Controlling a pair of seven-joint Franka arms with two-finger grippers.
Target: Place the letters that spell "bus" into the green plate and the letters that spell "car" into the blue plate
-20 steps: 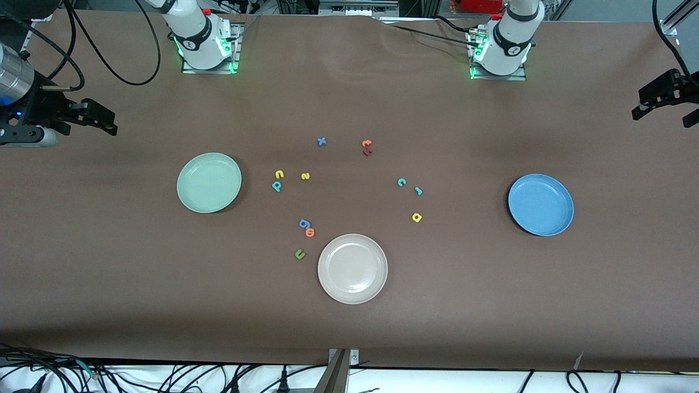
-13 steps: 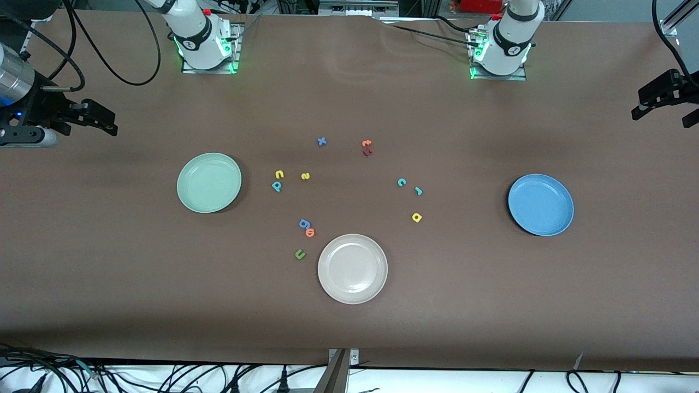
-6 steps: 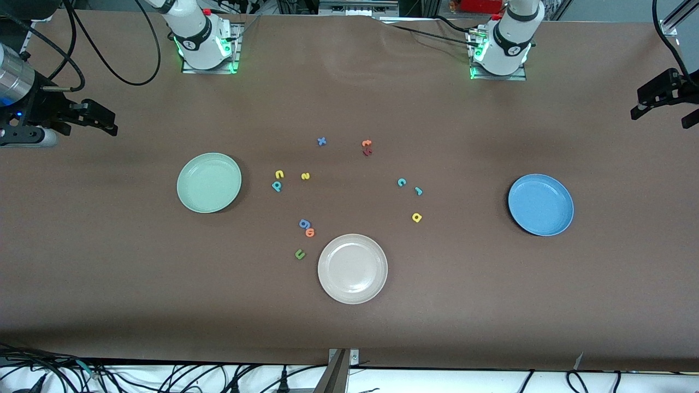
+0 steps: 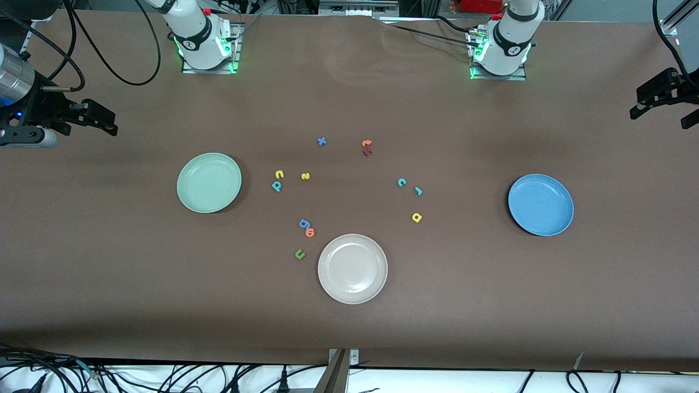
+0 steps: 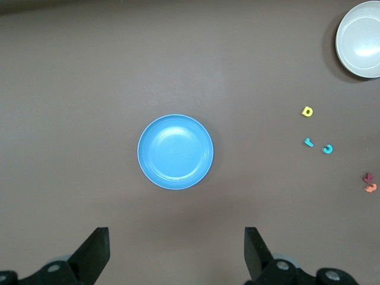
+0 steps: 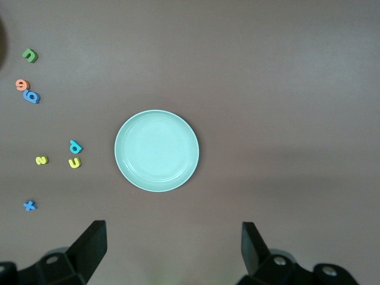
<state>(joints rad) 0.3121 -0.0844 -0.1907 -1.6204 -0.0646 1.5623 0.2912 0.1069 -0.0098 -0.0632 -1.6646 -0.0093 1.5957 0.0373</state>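
Note:
The green plate (image 4: 209,182) (image 6: 157,151) lies toward the right arm's end, with nothing in it. Beside it are the yellow "u" (image 4: 279,174), teal "b" (image 4: 277,186) and yellow "s" (image 4: 305,176). The blue plate (image 4: 540,204) (image 5: 175,152) lies toward the left arm's end, also bare. The teal "c" (image 4: 401,182), teal "r" (image 4: 418,190) and yellow "a" (image 4: 416,217) sit between it and the table's middle. My right gripper (image 4: 109,124) (image 6: 173,246) hangs open high over its end of the table. My left gripper (image 4: 659,120) (image 5: 177,249) hangs open over the other end.
A beige-white plate (image 4: 353,268) sits nearest the front camera. Beside it lie a blue "g" (image 4: 304,223), an orange "e" (image 4: 310,232) and a dark green "u" (image 4: 300,254). A blue "x" (image 4: 321,141), an orange "t" (image 4: 366,143) and a dark red letter (image 4: 367,152) lie nearer the bases.
Both hands shift only a hair at the table's ends. Letters and plates lie as before.

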